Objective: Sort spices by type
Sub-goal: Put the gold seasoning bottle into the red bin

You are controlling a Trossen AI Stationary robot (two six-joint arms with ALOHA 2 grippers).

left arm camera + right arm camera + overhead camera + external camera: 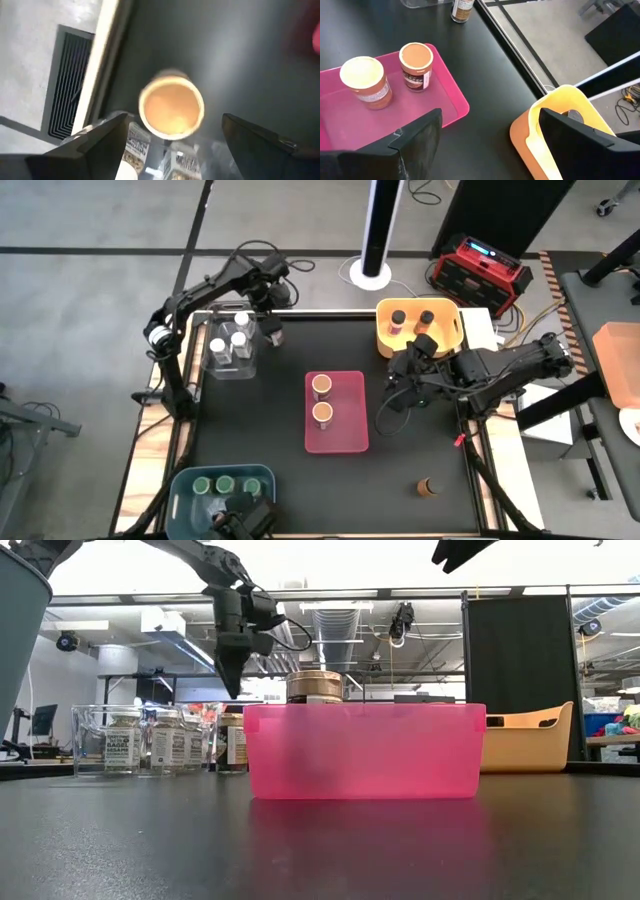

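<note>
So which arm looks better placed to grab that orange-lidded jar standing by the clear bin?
Probably the left: its open gripper hangs right above that jar. The right gripper sits between the pink and yellow bins.

A robotics lab or workshop: behind the black table [320, 840] runs an open industrial ceiling with exposed ducts [335, 625] and strip lights, a black partition curtain [515, 670] stands beyond it, and cables [520, 305] trail across grey floor beside a red power unit [480, 275].
</note>
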